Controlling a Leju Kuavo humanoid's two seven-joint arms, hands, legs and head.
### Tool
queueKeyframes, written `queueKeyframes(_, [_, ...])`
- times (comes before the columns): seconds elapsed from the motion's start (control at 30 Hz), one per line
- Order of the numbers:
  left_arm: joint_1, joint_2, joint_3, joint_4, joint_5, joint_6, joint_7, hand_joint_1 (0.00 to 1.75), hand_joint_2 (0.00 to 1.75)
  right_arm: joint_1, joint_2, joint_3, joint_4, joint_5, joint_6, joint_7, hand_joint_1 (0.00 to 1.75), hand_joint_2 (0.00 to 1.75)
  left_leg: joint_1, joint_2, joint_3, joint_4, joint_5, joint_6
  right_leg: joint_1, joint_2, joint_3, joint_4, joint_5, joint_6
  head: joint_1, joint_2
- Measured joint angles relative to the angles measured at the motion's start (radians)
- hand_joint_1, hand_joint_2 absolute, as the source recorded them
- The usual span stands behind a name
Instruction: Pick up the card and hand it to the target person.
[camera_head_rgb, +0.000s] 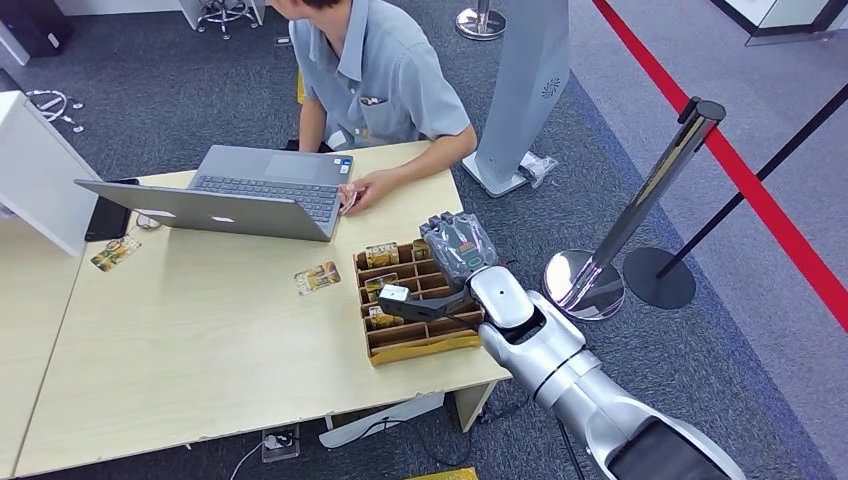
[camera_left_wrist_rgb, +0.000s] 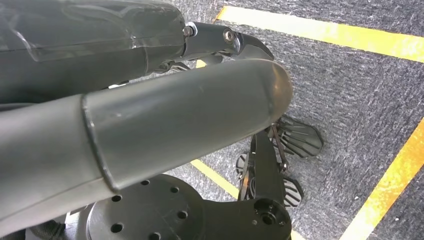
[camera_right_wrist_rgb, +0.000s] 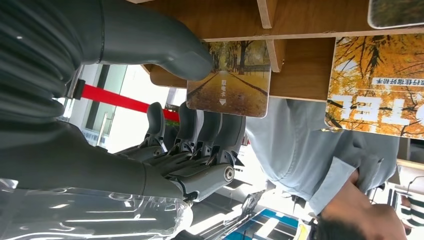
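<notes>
Right hand (camera_head_rgb: 457, 247) hovers over card (camera_right_wrist_rgb: 230, 78) at tray (camera_head_rgb: 420, 347) near table edge

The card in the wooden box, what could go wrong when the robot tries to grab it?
The right hand hasn't closed on the card yet; the thumb touches just one edge, so it might slip. Other cards stand close beside it in the wooden box and might get bumped. The person at the laptop is looking away.

Open silver laptop (camera_head_rgb: 235, 195) near the far edge of the pale wooden table (camera_head_rgb: 200, 340), dark phone (camera_head_rgb: 108, 217) just beside its left corner. Beyond the right end, chrome stanchion (camera_head_rgb: 640, 215), red belt (camera_head_rgb: 735, 165) overhead, white kiosk base (camera_head_rgb: 520, 95) on grey carpet.
</notes>
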Motion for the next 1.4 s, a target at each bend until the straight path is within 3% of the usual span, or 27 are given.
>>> queueKeyframes(0.33, [0.000, 0.000, 0.000, 0.000, 0.000, 0.000, 0.000, 0.00, 0.00, 0.000, 0.000, 0.000, -0.010, 0.012, -0.001, 0.003, 1.13, 1.75, 0.000, 0.000, 0.000, 0.000, 0.000, 0.000, 0.000, 0.000, 0.000, 0.000, 0.000, 0.000, 0.000, 0.000])
queueKeyframes(0.8, [0.000, 0.000, 0.000, 0.000, 0.000, 0.000, -0.002, 0.00, 0.00, 0.001, 0.000, -0.004, -0.033, 0.020, -0.016, 0.006, 1.46, 1.75, 0.000, 0.000, 0.000, 0.000, 0.000, 0.000, 0.000, 0.000, 0.000, 0.000, 0.000, 0.000, 0.000, 0.000])
queueKeyframes(1.23, [0.000, 0.000, 0.000, 0.000, 0.002, 0.000, -0.001, 0.00, 0.00, 0.002, -0.002, -0.007, -0.045, 0.034, -0.029, 0.018, 1.48, 1.75, 0.000, 0.000, 0.000, 0.000, 0.000, 0.000, 0.000, 0.000, 0.000, 0.000, 0.000, 0.000, 0.000, 0.000])
queueKeyframes(1.4, [0.000, 0.000, 0.000, 0.000, 0.006, 0.001, 0.000, 0.00, 0.00, 0.002, -0.011, -0.026, -0.084, 0.037, -0.044, 0.024, 1.72, 1.75, 0.000, 0.000, 0.000, 0.000, 0.000, 0.000, 0.000, 0.000, 0.000, 0.000, 0.000, 0.000, 0.000, 0.000])
